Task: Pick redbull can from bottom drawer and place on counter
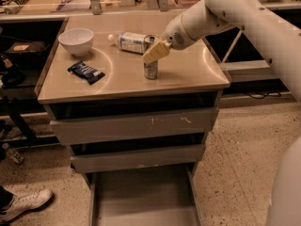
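The redbull can (151, 71) stands upright on the counter (188, 74), right of its middle. My gripper (155, 51) reaches in from the upper right and is open around the can's upper half; one tan finger (157, 52) lies across the can's front and the other is hidden behind it. The can's base rests on the counter top. The bottom drawer (141, 197) is pulled out below, and its flat grey floor shows nothing in it.
A clear plastic bottle (129, 41) lies on its side just behind the can. A white bowl (75, 40) and a dark snack packet (85, 72) sit on the counter's left part. Two closed drawers (131, 126) are above the open one. A shoe (23, 204) is on the floor at lower left.
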You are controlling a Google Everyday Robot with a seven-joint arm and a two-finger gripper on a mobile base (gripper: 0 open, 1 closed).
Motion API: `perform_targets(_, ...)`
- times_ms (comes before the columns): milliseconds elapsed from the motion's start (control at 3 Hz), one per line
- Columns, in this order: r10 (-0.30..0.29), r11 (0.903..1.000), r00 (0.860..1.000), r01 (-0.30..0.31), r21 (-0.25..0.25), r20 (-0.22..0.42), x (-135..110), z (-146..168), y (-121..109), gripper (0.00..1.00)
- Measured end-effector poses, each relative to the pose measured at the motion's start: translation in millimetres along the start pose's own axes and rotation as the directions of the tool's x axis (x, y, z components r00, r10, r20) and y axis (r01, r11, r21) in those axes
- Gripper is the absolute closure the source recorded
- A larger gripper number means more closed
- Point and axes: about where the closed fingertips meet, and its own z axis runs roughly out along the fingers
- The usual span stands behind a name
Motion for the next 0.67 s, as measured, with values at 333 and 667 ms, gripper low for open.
perform_targets(333,0.000,1.0000,1.000,0.000,0.000,0.000,0.0,0.0,0.0,0.00)
perform_targets(667,0.000,1.0000,1.000,0.000,0.000,0.000,0.0,0.1,0.0,0.00)
